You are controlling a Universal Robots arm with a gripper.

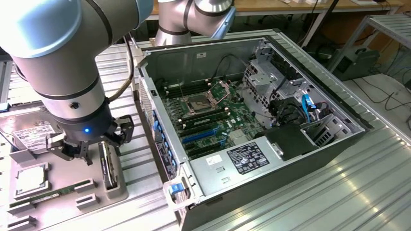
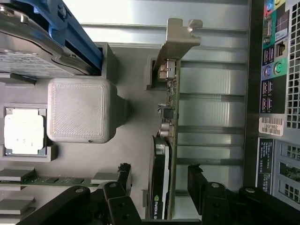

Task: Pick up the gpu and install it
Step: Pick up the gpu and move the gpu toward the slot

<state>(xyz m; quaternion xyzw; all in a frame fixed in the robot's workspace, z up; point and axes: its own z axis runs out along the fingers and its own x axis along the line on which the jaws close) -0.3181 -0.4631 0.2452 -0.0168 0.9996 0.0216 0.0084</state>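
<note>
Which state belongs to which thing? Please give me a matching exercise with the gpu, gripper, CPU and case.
Things:
1 gpu
2 gripper
3 CPU
4 case

States:
a lies flat in the tray
b open, astride the gpu
c stands on edge
d lying on its side, inside exposed

Pairs: 1-c, 2-b, 3-a, 4-d
</note>
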